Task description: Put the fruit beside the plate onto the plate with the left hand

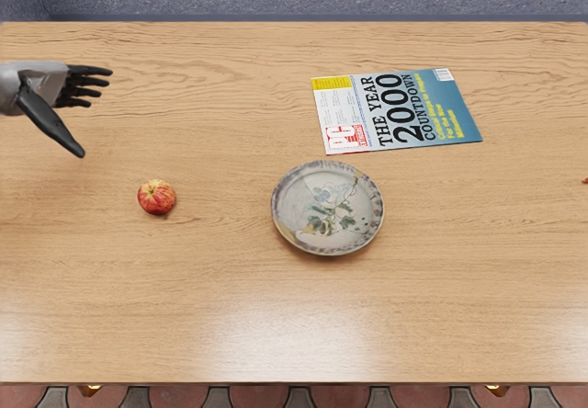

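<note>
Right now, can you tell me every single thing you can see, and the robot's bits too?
apple: one, red with some yellow, on the table left of the plate, not touching it
plate: one, grey-green with a leafy pattern, near the table's middle, no fruit on it
magazine: one, blue with white and yellow, lying flat behind the plate, to its right
speck: one, reddish, at the right edge, too small to tell what it is
table: one, light brown wood, under everything
left hand: one, grey and black, over the table's far left, fingers spread, holding nothing
</note>
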